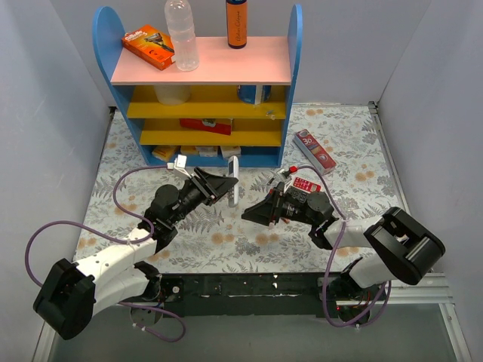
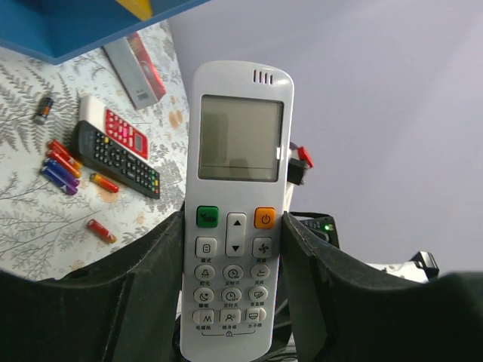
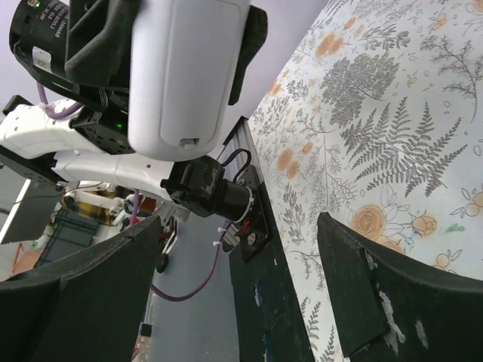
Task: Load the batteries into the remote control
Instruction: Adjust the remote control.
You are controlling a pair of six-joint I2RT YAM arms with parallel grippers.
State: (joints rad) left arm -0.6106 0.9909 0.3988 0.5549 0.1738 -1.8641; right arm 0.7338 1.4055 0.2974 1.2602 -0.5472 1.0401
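My left gripper (image 1: 220, 185) is shut on a white air-conditioner remote (image 1: 234, 179) and holds it level on its long edge above the mat, gripped by its lower sides (image 2: 235, 226). The buttons face the left wrist camera. The remote's plain back (image 3: 185, 68) faces my right gripper (image 1: 253, 213), which is open and empty (image 3: 241, 256) a short way from it. Several small red-orange and dark blue batteries (image 2: 62, 164) lie on the mat beside a black remote (image 2: 117, 160). Two more orange ones (image 2: 101, 231) lie apart, and a dark one (image 2: 43, 109) lies farther off.
A red-and-white keypad device (image 2: 121, 130) lies against the black remote. A long red-and-white box (image 1: 315, 149) lies near the shelf. The blue, yellow and pink shelf (image 1: 204, 83) stands at the back with a bottle, boxes and a tube on it.
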